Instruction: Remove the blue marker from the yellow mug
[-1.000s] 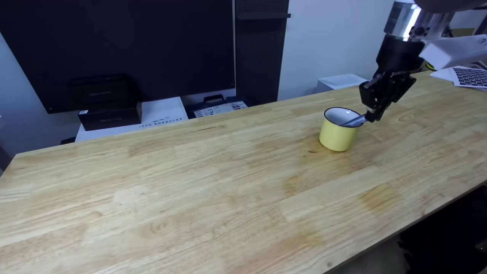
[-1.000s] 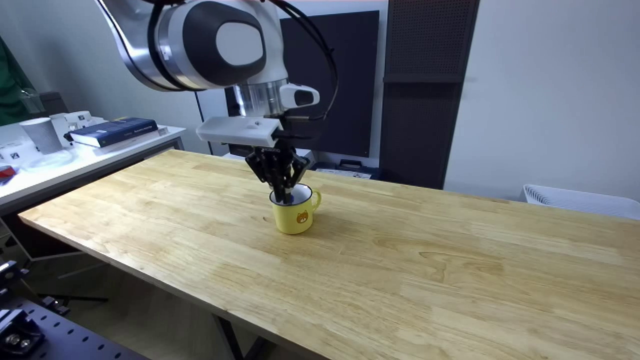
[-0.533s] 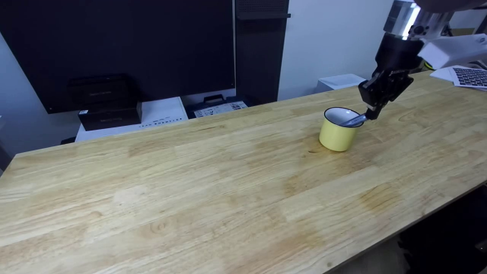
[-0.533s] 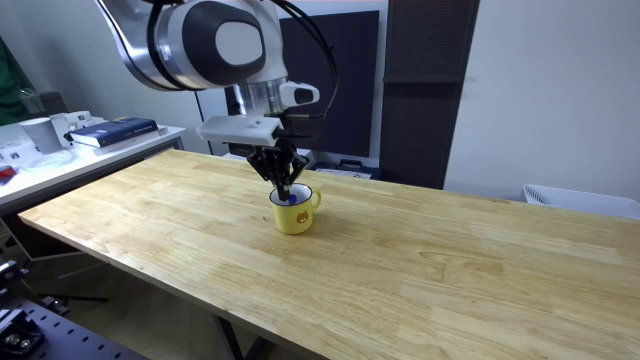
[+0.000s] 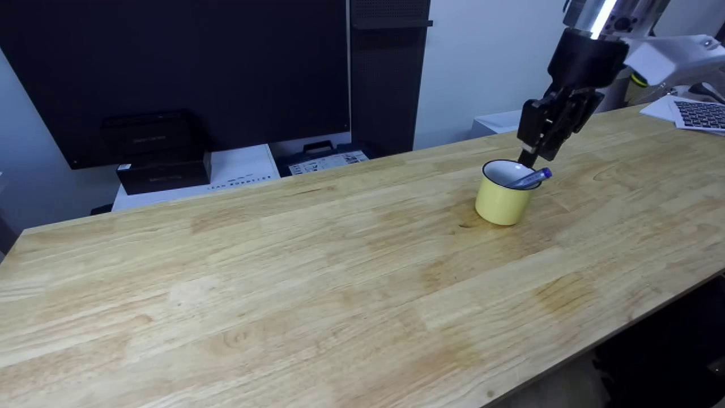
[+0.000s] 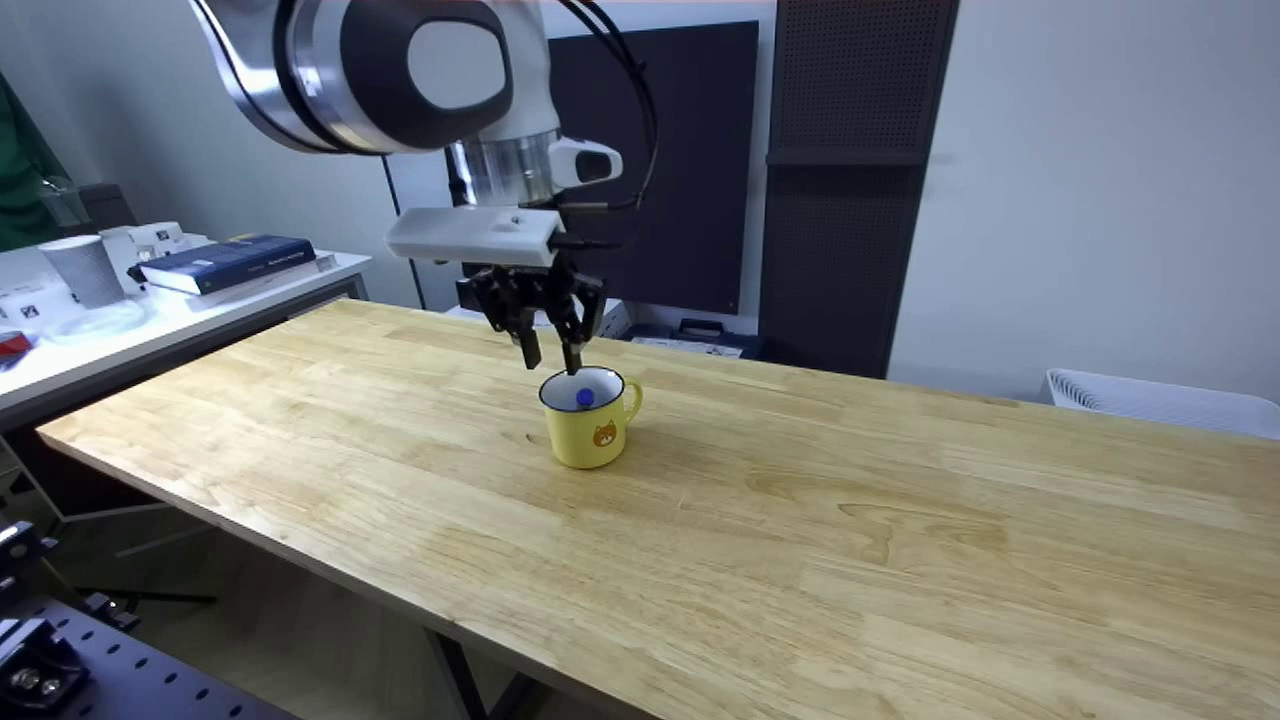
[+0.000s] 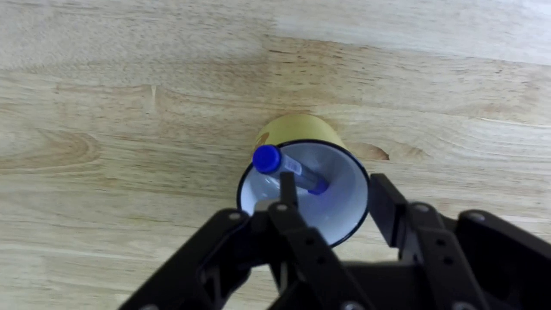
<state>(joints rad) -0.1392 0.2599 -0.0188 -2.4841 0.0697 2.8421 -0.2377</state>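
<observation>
The removal is not yet done: in an exterior view, the blue marker (image 5: 530, 179) leans inside the upright yellow mug (image 5: 500, 205), its blue upper end sticking out past the right side of the rim. The mug stands on the tabletop (image 5: 317, 272). Gripping the marker, lifting it clear and probably setting it down all seem left to do.

In an exterior view, the end effector (image 6: 552, 360) is released: its two fingers (image 6: 572, 358) stand parted with nothing held between them, and look to be above the mug's far left side, so a grasp seems within reach but is not made. Whether a fingertip touches the rim I cannot tell. The marker's blue end shows at the near part of the mouth; the mug's handle (image 6: 635, 401) is on the right, and a brown animal face (image 6: 604, 433) marks its near wall.

In the wrist view, the marker slopes across the mouth: a bright, round blue end (image 7: 266, 159) over the rim at the left, a slim blue-grey barrel with a pale label (image 7: 292, 166), and another blue end low against the pale inside. One finger overlaps the barrel's edge.
</observation>
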